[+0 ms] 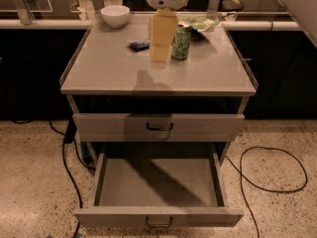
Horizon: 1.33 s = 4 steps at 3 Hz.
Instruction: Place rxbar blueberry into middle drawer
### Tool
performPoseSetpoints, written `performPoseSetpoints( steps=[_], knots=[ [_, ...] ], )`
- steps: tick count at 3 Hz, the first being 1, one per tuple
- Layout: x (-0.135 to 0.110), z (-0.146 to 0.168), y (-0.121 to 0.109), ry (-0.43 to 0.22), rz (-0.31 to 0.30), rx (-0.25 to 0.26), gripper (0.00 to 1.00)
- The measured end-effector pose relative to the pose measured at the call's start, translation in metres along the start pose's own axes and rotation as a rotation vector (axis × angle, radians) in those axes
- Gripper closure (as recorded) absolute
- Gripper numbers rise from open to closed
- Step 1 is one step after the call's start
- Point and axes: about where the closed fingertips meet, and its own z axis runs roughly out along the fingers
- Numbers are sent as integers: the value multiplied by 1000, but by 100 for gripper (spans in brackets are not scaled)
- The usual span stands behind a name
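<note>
The rxbar blueberry (138, 44), a small dark blue bar, lies flat on the cabinet top (114, 71), left of the green can (181, 42). My gripper (161, 46) hangs down from the white wrist above. It sits between the bar and the can, just right of the bar, and covers the bar's right end. It holds nothing that I can see. A drawer (158, 217) low in the cabinet is pulled out and looks empty. The drawer above it (158, 127) is closed.
A white bowl (115, 15) stands at the back left of the top. A crumpled green bag (200, 23) lies behind the can. Black cables run over the floor at the left (67, 157) and the right (267, 177).
</note>
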Motion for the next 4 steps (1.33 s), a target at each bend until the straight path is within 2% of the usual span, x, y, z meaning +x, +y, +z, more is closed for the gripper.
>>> performPoseSetpoints(
  steps=[1, 2, 3, 4],
  knots=[
    [4, 24, -36, 54, 22, 74, 0],
    [7, 48, -80, 126, 42, 171, 0],
    [-5, 76, -113, 152, 14, 170, 0],
    [-28, 130, -141, 140, -39, 51, 0]
  ],
)
